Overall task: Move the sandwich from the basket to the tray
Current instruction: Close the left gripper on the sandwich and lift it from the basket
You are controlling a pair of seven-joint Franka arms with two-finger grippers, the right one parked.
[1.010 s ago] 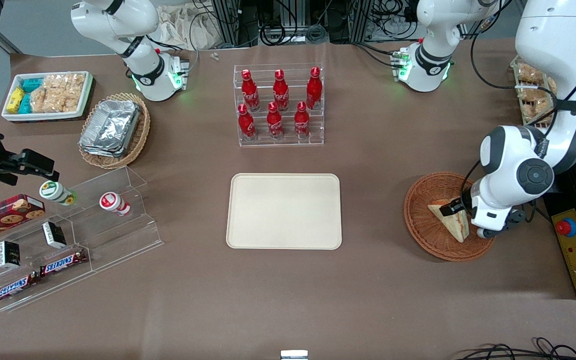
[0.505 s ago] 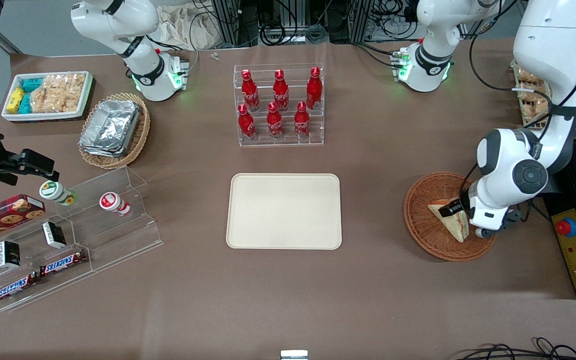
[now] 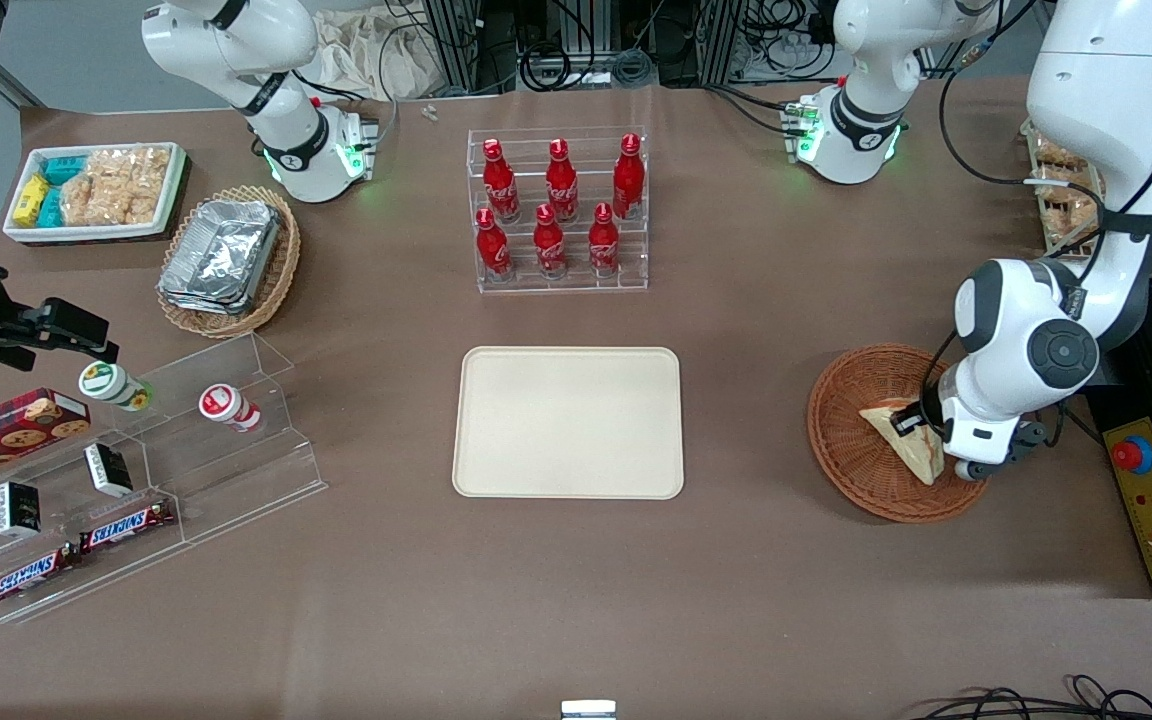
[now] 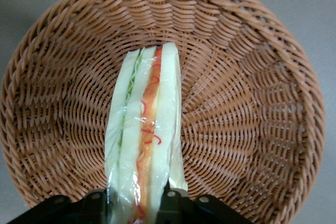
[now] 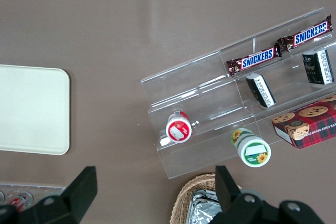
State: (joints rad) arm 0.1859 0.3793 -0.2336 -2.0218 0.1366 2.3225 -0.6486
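Sandwich (image 4: 144, 140), a pale triangular wedge of white bread in clear wrap with red and green filling, stands on edge in the round reddish-brown wicker basket (image 3: 851, 470). Compared with a second ago, the left arm's tool (image 3: 921, 425) sits lower and the wedge is nudged slightly; the wrist view shows the fingers (image 4: 170, 203) now pressed against both bread faces, pinching it. Grip looks made; lift not yet begun. The flat cream rectangular tray (image 3: 568, 422) waits bare, well apart on the brown surface (image 3: 736, 330), toward the parked arm's end. Soft bread may squash.
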